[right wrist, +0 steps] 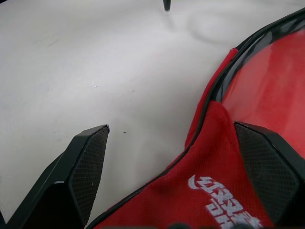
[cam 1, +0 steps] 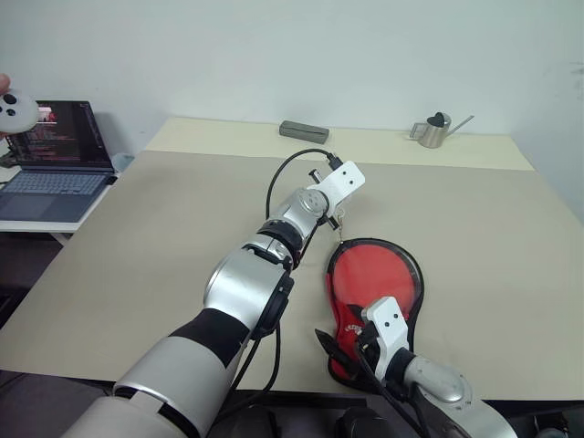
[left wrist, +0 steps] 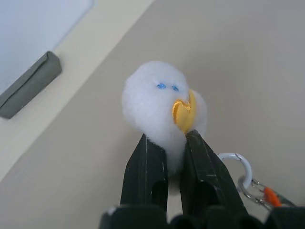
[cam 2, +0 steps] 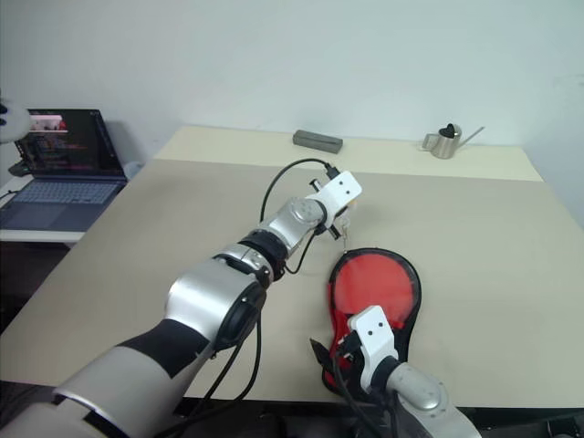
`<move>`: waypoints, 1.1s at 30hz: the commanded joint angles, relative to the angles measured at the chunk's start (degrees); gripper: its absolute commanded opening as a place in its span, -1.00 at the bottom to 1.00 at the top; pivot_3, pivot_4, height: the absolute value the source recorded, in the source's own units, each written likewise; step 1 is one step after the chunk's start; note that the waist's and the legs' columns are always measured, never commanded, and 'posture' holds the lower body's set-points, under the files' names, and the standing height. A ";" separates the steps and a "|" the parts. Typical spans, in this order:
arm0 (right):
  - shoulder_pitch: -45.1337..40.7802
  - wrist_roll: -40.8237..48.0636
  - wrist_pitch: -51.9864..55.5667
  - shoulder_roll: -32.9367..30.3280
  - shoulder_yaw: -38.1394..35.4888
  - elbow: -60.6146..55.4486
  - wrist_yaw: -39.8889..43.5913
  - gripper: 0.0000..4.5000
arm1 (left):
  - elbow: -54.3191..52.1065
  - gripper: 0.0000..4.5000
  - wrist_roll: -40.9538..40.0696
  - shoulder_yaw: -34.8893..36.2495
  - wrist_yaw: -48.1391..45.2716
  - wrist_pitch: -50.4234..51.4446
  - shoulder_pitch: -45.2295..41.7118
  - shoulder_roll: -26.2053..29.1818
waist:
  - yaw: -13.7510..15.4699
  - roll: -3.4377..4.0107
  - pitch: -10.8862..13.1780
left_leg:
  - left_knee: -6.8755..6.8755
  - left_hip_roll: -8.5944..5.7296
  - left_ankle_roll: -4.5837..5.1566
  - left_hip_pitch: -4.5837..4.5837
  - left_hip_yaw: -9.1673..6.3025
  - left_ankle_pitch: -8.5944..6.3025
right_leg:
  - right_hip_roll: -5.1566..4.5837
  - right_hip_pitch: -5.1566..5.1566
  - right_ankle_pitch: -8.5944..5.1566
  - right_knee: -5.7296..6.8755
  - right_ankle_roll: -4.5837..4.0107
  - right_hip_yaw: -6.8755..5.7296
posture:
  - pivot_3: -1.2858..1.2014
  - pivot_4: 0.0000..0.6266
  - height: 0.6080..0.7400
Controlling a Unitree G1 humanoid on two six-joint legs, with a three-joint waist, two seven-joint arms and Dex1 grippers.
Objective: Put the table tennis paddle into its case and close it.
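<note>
The red case (cam 1: 339,315) lies flat on the beige table (cam 1: 164,237), near its front edge. Its rounded end is unzipped and black-rimmed, and the table tennis paddle's red face (cam 1: 372,274) shows inside; the handle is hidden. My left gripper (cam 1: 336,217) hovers just beyond the case's far end, shut on the fluffy white zipper charm (left wrist: 157,102) with its yellow heart. A white clip ring (left wrist: 238,164) hangs beside the charm. My right gripper (right wrist: 170,129) stands open at the case's near, narrow end, one finger (right wrist: 267,162) over the red fabric (right wrist: 209,157) with the logo, the other over bare table.
A laptop (cam 1: 55,164) sits on a side desk to the left, and a person's hand with a white controller (cam 1: 14,111) shows above it. At the table's far edge lie a grey bar (cam 1: 304,131) and a small metal watering can (cam 1: 436,130).
</note>
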 commanded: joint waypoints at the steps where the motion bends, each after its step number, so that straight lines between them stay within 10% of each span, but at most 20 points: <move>1: 4.98 0.89 8.11 -1.90 2.62 6.20 -0.26 1.00 | -4.61 -0.97 0.08 0.87 4.69 -1.70 -4.28 1.56 | 0.05 0.00 0.00 | 0.00 0.00 0.00 0.00 0.00 0.00 | 0.00 0.01 0.00 0.00 0.00 -0.01 | 0.03 -0.52 1.00; 33: 5.45 2.28 7.73 -2.26 3.36 5.67 -3.30 1.00 | -4.35 -0.97 5.44 -5.51 0.21 -6.12 -1.69 -8.13 | 0.16 0.00 -0.06 | 0.00 -0.03 0.00 0.01 -0.04 0.00 | -0.02 0.08 -0.03 -0.03 -0.03 -0.05 | 0.03 -0.52 1.00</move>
